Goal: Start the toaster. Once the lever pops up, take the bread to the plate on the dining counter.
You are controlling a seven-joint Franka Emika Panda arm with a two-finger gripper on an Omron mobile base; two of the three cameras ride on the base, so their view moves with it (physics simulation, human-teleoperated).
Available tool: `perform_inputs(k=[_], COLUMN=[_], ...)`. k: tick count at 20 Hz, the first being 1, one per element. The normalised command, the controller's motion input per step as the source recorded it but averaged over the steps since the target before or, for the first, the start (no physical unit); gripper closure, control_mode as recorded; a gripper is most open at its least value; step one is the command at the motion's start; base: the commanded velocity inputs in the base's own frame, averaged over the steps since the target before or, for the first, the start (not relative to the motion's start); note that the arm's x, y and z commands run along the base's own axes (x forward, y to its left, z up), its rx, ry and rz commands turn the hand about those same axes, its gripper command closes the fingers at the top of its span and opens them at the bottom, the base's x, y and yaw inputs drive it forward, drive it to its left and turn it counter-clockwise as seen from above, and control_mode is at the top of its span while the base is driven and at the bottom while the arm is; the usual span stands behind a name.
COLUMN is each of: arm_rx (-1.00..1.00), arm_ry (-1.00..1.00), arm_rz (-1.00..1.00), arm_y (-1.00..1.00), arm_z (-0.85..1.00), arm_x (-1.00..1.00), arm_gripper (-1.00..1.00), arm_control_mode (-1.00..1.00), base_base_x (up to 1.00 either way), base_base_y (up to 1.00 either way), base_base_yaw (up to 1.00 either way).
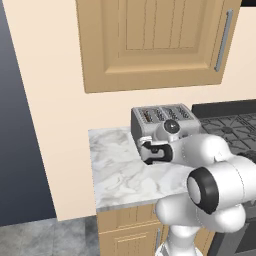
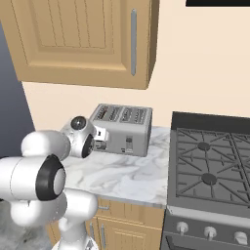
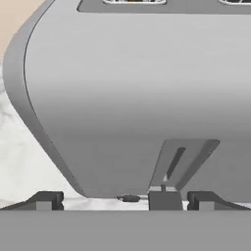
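Up against the toaster's (image 2: 122, 131) front face, the pincer (image 3: 125, 201) sits with jaws fully apart and nothing between them, tips low near the base of the grey body, which is where you'd want it to get at the lever (image 3: 165, 200). My read: the hand is lined up level with the counter (image 1: 120, 175) so a tip can bear on the lever knob, the first step of the task and the lever already looks pushed down. Toaster stands at the back of the marble counter, against the wall, just beside the stove (image 2: 210, 171), under the wood wall cabinet (image 1: 155, 42). Hard to make out: in the hand view a dark block sits at the foot of an angled slot, likely the lever, but can't confirm contact with either tip. In both base views the white arm covers part of the toaster front, so the pincer tips are mostly hidden there. Bread (image 1: 147, 116) is only a brownish hint inside a top slot. Right base view shows a second lever slot (image 2: 129, 143) further along.
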Motion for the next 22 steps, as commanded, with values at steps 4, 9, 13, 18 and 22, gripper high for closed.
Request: perform_inputs(k=[4,9,13,18,22], arm_rx=[0.0,0.0,0.0,0.01,0.01], arm_ry=[-0.17,-0.17,-0.14,-0.08,-0.06], arm_rz=[0.0,0.0,0.0,0.0,0.0], arm_y=[0.0,0.0,0.0,-0.05,-0.08], arm_z=[0.19,0.32,0.41,0.43,0.39], arm_x=[-0.24,-0.26,-0.13,-0.05,-0.01], arm_gripper=[-1.0,-1.0,-1.0,-1.0,-1.0], arm_control_mode=[-1.0,-1.0,-1.0,-1.0,-1.0], base_base_x=[0.0,0.0,0.0,0.0,0.0], base_base_y=[0.0,0.0,0.0,0.0,0.0], base_base_yaw=[0.0,0.0,0.0,0.0,0.0])
